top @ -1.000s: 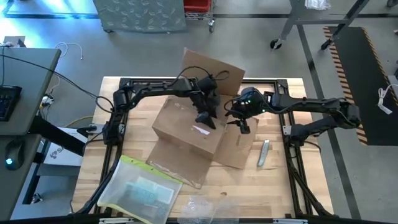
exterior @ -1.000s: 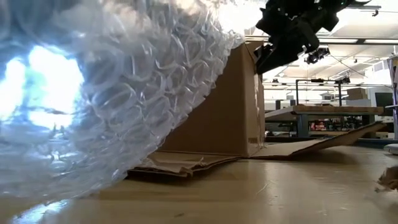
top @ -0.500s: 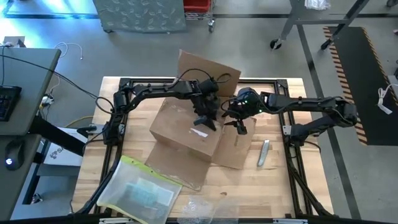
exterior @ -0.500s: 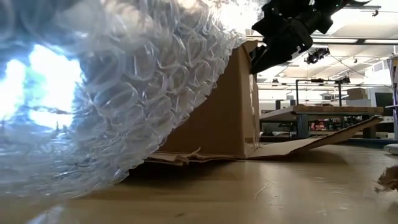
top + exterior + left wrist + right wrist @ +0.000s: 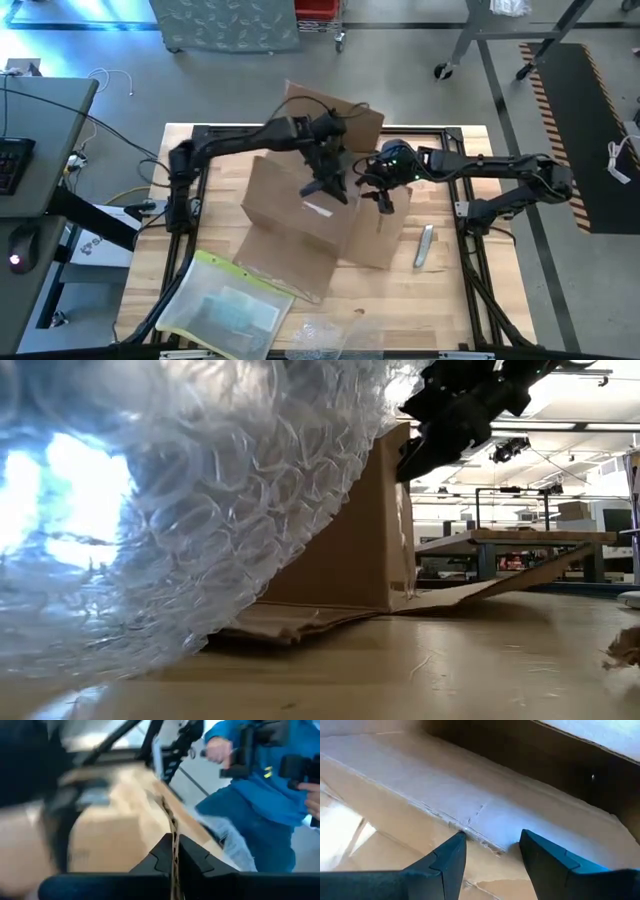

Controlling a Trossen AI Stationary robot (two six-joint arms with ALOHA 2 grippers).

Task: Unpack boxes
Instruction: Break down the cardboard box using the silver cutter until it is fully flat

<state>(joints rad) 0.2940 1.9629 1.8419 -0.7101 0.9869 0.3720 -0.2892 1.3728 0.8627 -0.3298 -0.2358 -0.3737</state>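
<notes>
Only wristward, flap edge (image 5: 173, 827) pinched

**Count on the table**

I count one brown cardboard carton (image 5: 295, 210) mid-table, its flaps splayed. Two grippers work over it: left gripper (image 5: 327, 190) and right gripper (image 5: 383, 200). Near the front edge I see one clear sleeve (image 5: 225, 305) and one bubble wrap sheet (image 5: 170, 510). One small grey item (image 5: 424, 245) lies toward the right edge.

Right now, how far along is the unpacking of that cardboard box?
Done: the box's flaps lie open, and a clear sleeve and bubble wrap lie on the table. In hand: the left gripper is shut on a cardboard edge; the right gripper is open beside it. What remains inside can't be seen.
</notes>
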